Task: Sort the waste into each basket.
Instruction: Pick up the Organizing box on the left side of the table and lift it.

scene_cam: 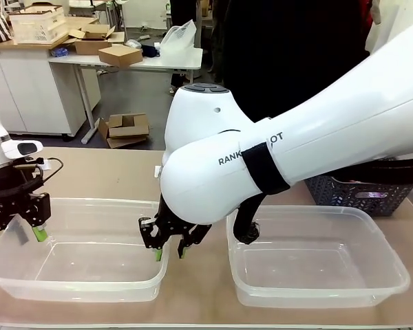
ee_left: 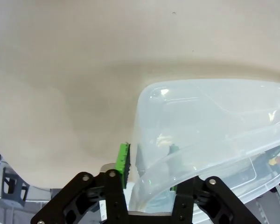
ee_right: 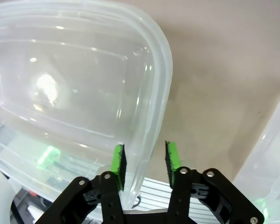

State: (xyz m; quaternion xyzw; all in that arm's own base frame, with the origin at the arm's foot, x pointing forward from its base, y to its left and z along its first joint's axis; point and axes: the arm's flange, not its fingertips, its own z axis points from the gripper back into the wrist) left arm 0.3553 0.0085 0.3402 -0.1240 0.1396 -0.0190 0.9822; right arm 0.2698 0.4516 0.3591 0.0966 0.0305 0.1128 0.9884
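Both tools straddle one clear rectangular plastic tub (scene_cam: 89, 203) at the left of the counter (scene_cam: 110, 172). The right tool (scene_cam: 169, 254) is closing on its right end wall. The left tool (scene_cam: 29, 234) sits around the left end wall, and I cannot tell whether it grips. Any lift should probably rise evenly, or the thin plastic will twist. The wrist views show the wall between the pads; the front view adds a second clear tub (scene_cam: 330, 210) alongside.

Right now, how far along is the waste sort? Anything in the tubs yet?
Done: nothing sorted yet; the left tub and the right tub both look empty. In hand: the right gripper is closing on the left tub's right wall, and the left gripper straddles its left wall, though I can't tell if it grips. Left: the whole sort.
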